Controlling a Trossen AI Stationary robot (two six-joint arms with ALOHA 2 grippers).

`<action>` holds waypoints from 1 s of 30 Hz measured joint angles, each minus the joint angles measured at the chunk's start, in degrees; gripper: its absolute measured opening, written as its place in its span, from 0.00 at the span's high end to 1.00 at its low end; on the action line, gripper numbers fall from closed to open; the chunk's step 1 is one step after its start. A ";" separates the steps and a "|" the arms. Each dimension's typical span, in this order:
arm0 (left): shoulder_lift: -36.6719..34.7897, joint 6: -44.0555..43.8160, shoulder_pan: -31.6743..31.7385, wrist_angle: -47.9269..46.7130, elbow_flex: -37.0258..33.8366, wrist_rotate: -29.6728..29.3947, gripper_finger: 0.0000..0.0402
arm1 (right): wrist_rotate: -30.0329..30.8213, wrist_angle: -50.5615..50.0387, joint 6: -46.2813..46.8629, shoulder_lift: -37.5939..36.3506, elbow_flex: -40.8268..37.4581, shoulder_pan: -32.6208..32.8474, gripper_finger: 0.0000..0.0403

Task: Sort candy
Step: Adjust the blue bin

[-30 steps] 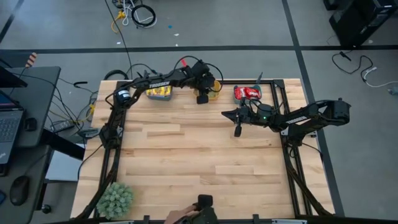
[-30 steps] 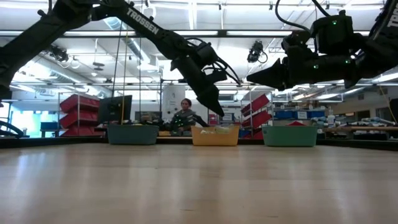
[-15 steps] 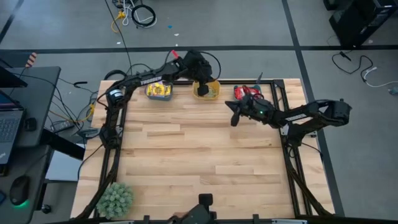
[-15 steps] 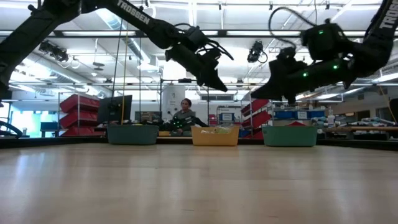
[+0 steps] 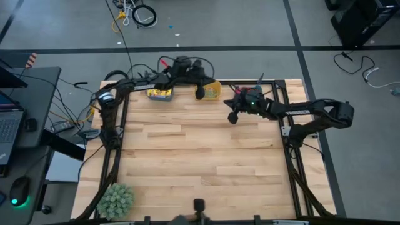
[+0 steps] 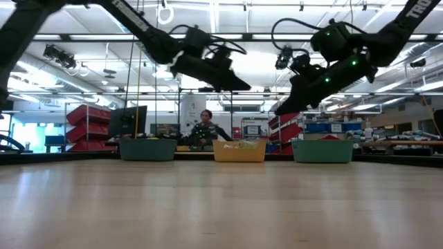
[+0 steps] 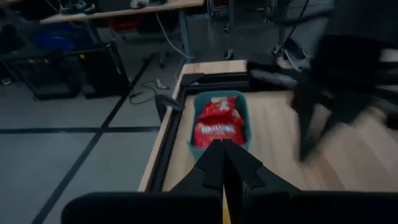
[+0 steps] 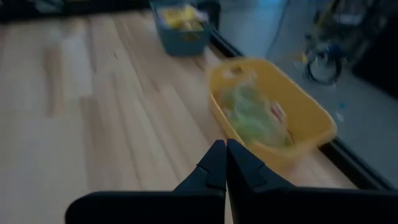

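Candy sits sorted in far-edge bins: red packets point(image 7: 219, 124) in teal bin point(image 7: 244, 106), green point(image 8: 249, 118) in yellow bin point(image 8: 298, 118). Left gripper point(image 5: 200, 94) and right gripper point(image 5: 232, 117) hover clenched, empty, so sorting looks done.

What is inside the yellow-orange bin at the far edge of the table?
The yellow-orange bin holds a heap of pale green candy, seen best in the right wrist view. What lies under the heap, on the bin's floor, is covered and cannot be seen.
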 joint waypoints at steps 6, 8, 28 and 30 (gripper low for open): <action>-12.68 -0.06 0.44 7.10 -15.65 -0.62 1.00 | 3.67 -25.17 1.83 -8.22 5.15 -3.28 1.00; -17.00 -0.07 0.40 7.61 -20.80 -0.83 1.00 | 5.95 -35.73 3.10 -10.67 7.57 -4.05 1.00; -37.47 -4.47 0.24 -3.81 -45.73 -3.82 1.00 | 15.19 -69.22 15.99 -7.58 13.56 -20.82 1.00; -37.41 -4.46 -0.01 -5.53 -45.67 -4.81 1.00 | 15.32 -69.04 16.05 -5.30 13.56 -21.95 1.00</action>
